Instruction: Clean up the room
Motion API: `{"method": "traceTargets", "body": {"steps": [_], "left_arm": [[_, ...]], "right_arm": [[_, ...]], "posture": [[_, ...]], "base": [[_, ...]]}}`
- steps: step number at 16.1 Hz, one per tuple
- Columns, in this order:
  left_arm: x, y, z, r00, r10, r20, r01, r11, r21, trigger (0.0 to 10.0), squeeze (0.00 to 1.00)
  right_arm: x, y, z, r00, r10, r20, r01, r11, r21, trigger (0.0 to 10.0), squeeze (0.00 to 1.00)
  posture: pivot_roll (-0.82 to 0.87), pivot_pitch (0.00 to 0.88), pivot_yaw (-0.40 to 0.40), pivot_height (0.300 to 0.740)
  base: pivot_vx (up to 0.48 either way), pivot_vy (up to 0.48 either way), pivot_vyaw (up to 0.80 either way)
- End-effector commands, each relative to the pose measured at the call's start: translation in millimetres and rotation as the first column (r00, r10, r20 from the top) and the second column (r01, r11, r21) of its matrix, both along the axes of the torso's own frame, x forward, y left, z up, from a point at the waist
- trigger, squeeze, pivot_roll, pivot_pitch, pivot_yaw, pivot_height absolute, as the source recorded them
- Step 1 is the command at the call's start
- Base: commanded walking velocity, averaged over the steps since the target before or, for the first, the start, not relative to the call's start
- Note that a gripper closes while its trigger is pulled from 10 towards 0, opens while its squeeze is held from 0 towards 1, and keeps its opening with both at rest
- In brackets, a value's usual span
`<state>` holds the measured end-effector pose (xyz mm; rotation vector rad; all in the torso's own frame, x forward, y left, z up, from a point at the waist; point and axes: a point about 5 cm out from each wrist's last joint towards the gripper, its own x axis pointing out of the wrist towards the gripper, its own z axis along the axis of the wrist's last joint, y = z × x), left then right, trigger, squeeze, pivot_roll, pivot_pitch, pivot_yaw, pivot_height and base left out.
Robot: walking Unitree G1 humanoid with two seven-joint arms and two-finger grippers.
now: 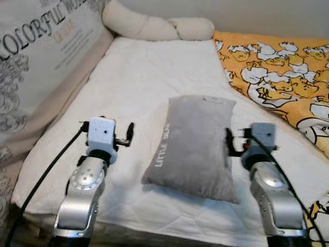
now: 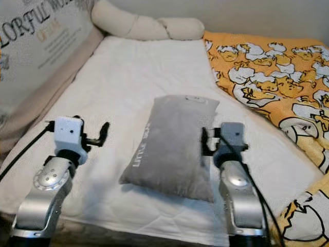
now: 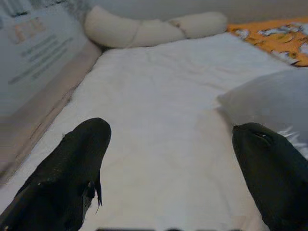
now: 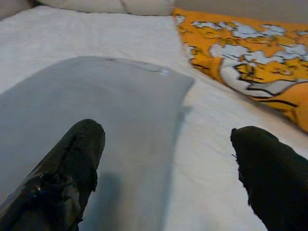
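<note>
A grey pillow (image 1: 194,146) lies flat on the white bed (image 1: 139,82), near its front edge and between the two arms. Its long axis runs from the front of the bed toward the back, leaning a little to the robot's right at the far end. The white lettering "LITTLE BEAR" runs along its left long edge, and a small tag sits on its far short edge.

The left tool (image 3: 168,163) hovers over bare sheet just left of the pillow, apart from it. In the left wrist view its two black fingers (image 3: 72,168) stand wide apart with nothing between them but sheet; the pillow's far left corner shows just beyond the right-hand finger.

The right tool (image 4: 168,168) is at the pillow's right long edge, about halfway along it. In the right wrist view its fingers (image 4: 67,168) are spread wide and grip nothing: one sits over the grey fabric, the other over the white sheet beyond the edge. Whether the finger touches the pillow cannot be told.

An orange blanket (image 1: 277,72) printed with cartoon ducks covers the bed's right side, well clear of the pillow. A long cream bolster (image 1: 154,25) lies along the back, and a big printed cushion (image 1: 41,56) leans at the left.
</note>
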<state>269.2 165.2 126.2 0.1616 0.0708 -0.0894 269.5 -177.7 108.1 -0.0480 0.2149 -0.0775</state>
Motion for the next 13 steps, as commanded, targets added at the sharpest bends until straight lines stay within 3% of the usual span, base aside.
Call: {"method": "traceTargets", "body": {"steps": [1,4,5,6,7,8,9,10,11,13], "left_arm": [[0.6,1.8,-2,1.0,0.002,-0.013,-0.002,1.0,0.011,10.0,0.0],[1.9,3.2,-4,1.0,0.01,-0.028,-0.01,1.0,0.004,10.0,0.0],[2.3,1.1,-9,0.997,-0.017,-0.071,0.014,0.999,-0.041,10.0,0.0],[2.4,0.0,-10,0.995,-0.032,-0.091,0.026,0.997,-0.066,10.0,0.0],[7.1,-4.3,-15,0.989,-0.072,-0.132,0.054,0.99,-0.133,10.0,0.0],[16.9,-11.4,-18,0.98,-0.134,-0.147,0.103,0.974,-0.201,10.0,0.0],[31.9,-16.6,-22,0.974,-0.177,-0.139,0.145,0.966,-0.212,10.0,0.0],[39.1,-17.7,-23,0.974,-0.182,-0.137,0.149,0.964,-0.218,10.0,0.0],[56.6,-19.8,-25,0.973,-0.186,-0.135,0.142,0.949,-0.282,10.0,0.0],[75.5,-25.3,-27,0.966,-0.204,-0.16,0.122,0.903,-0.412,10.0,0.0]], "right_arm": [[1.2,-2.2,4,1.0,-0.012,0.018,0.012,1.0,0.002,10.0,0.0],[2.5,-3.3,4,1.0,-0.016,0.018,0.016,1.0,0.013,10.0,0.0],[4.6,-4.6,4,1.0,-0.016,0.022,0.015,0.999,0.037,10.0,0.29],[5.5,-4.9,5,1.0,-0.014,0.022,0.013,0.999,0.046,10.0,0.29],[9.9,-7.5,1,1.0,-0.005,-0.013,0.006,0.998,0.068,10.0,1.0],[15.3,-10.9,-4,0.998,0.021,-0.055,-0.016,0.995,0.097,10.0,1.0],[22.5,-15.3,-6,0.998,0.036,-0.06,-0.023,0.979,0.202,10.0,1.0],[25.9,-18.4,-7,0.998,0.029,-0.055,-0.015,0.97,0.242,10.0,1.0],[33.9,-26.7,-8,0.999,0.012,-0.047,0.004,0.947,0.32,10.0,1.0],[42.2,-40.7,-15,0.997,-0.016,-0.07,0.043,0.914,0.403,10.0,1.0]], "posture": [[0.06,0.0,0.012,0.74],[0.05,0.0,0.019,0.74],[0.05,0.0,0.024,0.74],[0.05,0.0,0.024,0.74],[0.04,0.0,0.026,0.74],[0.04,0.0,0.028,0.74],[0.02,0.0,0.03,0.74],[0.02,0.0,0.033,0.74],[0.0,0.0,0.036,0.74],[-0.04,0.0,0.052,0.74]], "base": [[0.0,0.0,0.0],[0.0,0.0,0.0],[0.0,0.0,0.0],[0.0,0.0,0.0],[0.0,0.0,0.0],[0.0,0.0,0.0],[0.0,0.0,0.0],[0.0,0.0,0.0],[0.0,0.0,0.0],[0.0,0.0,0.0]]}}
